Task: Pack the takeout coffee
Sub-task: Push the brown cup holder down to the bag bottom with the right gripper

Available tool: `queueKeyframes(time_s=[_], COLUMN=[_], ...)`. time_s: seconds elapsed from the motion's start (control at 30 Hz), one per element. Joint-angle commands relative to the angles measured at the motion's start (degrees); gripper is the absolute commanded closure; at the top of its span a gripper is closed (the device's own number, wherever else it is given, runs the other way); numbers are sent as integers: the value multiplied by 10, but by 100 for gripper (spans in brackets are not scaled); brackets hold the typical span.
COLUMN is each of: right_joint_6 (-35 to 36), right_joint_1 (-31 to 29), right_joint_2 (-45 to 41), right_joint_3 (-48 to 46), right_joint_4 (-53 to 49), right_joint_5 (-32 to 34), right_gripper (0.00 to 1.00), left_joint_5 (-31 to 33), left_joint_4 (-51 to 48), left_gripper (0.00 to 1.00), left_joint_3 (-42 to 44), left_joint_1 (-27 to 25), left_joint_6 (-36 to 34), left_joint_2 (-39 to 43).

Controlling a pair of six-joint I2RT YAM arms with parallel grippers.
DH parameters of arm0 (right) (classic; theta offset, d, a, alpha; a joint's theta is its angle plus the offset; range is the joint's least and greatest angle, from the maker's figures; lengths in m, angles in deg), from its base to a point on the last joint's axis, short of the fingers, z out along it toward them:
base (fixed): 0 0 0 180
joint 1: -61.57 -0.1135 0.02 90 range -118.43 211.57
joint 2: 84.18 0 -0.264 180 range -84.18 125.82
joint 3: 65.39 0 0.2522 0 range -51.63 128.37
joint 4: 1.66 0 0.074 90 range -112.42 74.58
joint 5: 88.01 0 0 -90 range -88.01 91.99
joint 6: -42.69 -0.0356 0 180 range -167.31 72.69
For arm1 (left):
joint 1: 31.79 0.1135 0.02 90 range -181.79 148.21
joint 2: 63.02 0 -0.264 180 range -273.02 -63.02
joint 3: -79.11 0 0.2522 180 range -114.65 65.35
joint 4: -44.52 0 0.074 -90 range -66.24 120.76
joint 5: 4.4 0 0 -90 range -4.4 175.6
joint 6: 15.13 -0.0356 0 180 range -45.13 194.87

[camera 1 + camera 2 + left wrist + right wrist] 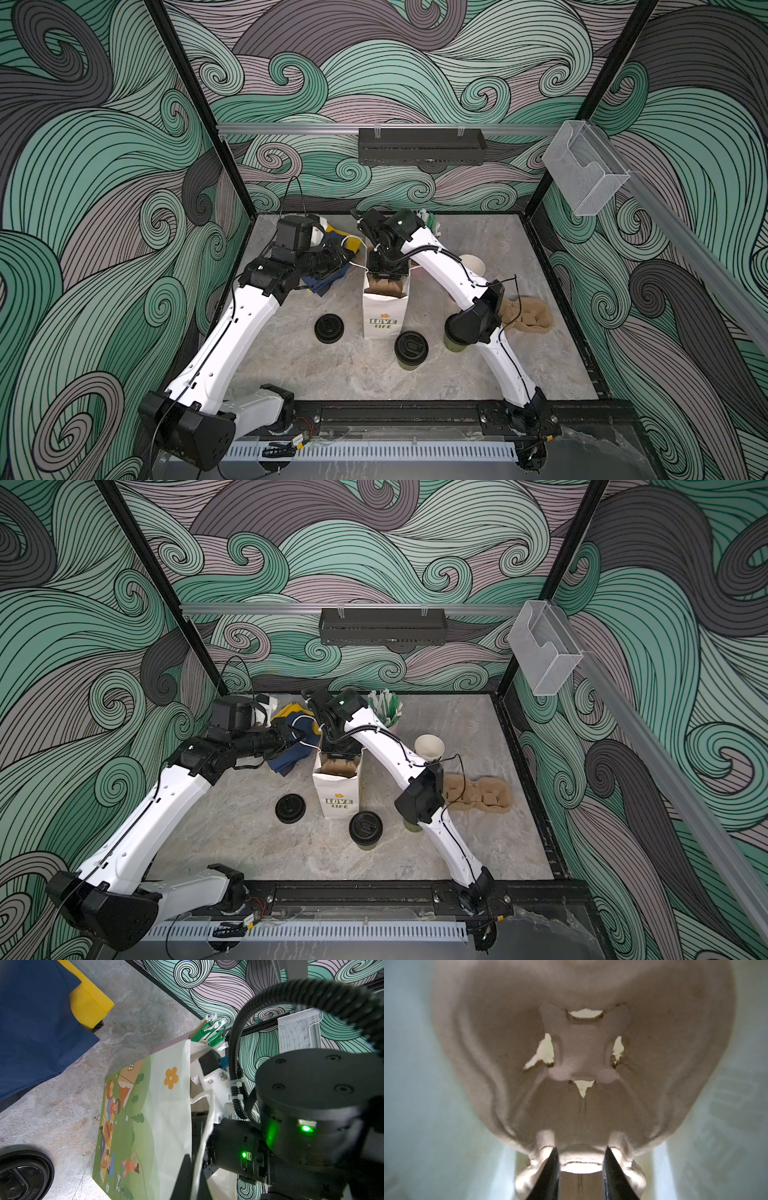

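Meanwhile our right hand (581, 1149) grips the pulp carrier (581, 1049) inside the bag (384, 307), our left hand (345, 258) pinches the bag handle (212, 1109), both takeout coffees (411, 351) standing on the counter (291, 365) apart from either hand.

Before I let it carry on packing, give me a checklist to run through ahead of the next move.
1. The bag stands upright, mouth open: ok.
2. The left gripper is shut on the handle: ok.
3. The carrier is inside the bag, held in the right gripper: ok.
4. Carrier flat on the bag's bottom: not yet.
5. The cup is upright and lidded: ok.
6. The second cup, under the right arm, is lidded: cannot tell.
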Motion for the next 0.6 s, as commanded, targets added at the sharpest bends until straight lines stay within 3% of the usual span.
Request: queueKeyframes(time_s=[0.0,0.57], right_joint_6=[-4,7], right_joint_1=[-3,-3], right_joint_2=[8,24], right_joint_3=[-4,-34], right_joint_4=[-1,15], right_joint_5=[5,-2], right_gripper=[97,97], left_joint_5=[9,14], left_joint_4=[4,4], left_gripper=[100,100], left_joint_3=[-2,4], left_joint_1=[-3,-3], left_joint_6=[-1,-1], left_joint_2=[-1,3])
